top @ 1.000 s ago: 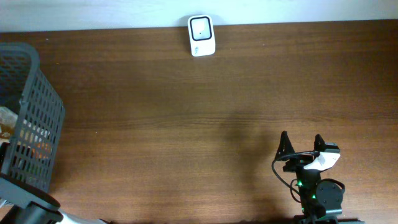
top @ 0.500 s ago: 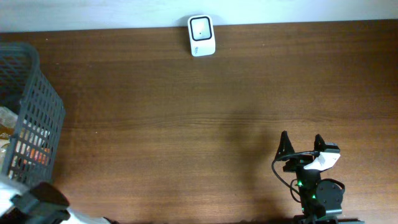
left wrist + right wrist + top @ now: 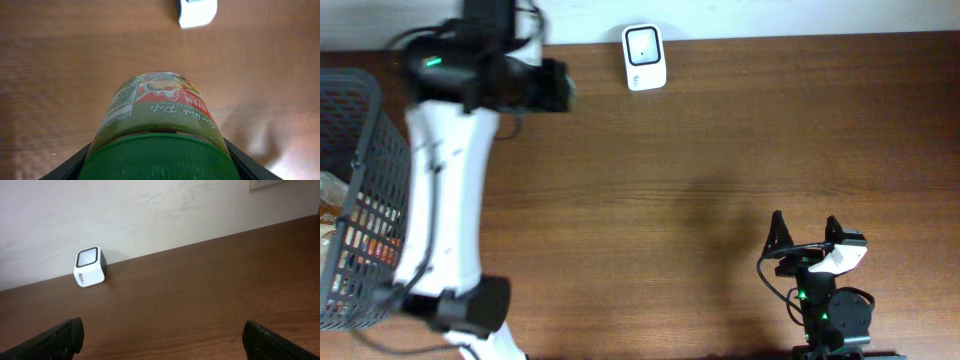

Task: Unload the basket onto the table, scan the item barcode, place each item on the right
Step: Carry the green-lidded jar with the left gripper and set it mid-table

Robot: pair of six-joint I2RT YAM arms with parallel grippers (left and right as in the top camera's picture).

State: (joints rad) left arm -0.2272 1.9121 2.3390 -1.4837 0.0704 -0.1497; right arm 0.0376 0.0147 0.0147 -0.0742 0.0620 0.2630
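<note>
Far left, overhead: grey mesh basket (image 3: 365, 190) at table edge, packaged goods inside, too small to name. Next right: white left arm (image 3: 445, 200) stretched from front edge toward back of table (image 3: 670, 170). Left gripper (image 3: 558, 85) at end of that reach, pointing right, near the scanner (image 3: 644, 57) and to its left, not touching. Jar not discernible from overhead.

Left wrist view: jar (image 3: 159, 107) clamped in left gripper, jaws part-way closed, one black finger (image 3: 70, 169) on each side of green lid (image 3: 157, 157). Lid toward camera, base pointing away. Label (image 3: 165, 102) facing up: red band with white lettering, food picture, small-print panel on left side. Held clear above the wood. White scanner body at top of frame, beyond jar's far end and slightly right, well apart from it.

Centre back, overhead: scanner standing at back edge of table by the wall, black-rimmed window on its sloped top face.

Right, overhead: right gripper (image 3: 805, 232) at front of table, pointing toward back, jaws fully apart, nothing between them. Right wrist view: fingertips (image 3: 62, 335) at bottom corners, bare wood between, scanner well ahead to the left, against pale wall (image 3: 175, 210).
</note>
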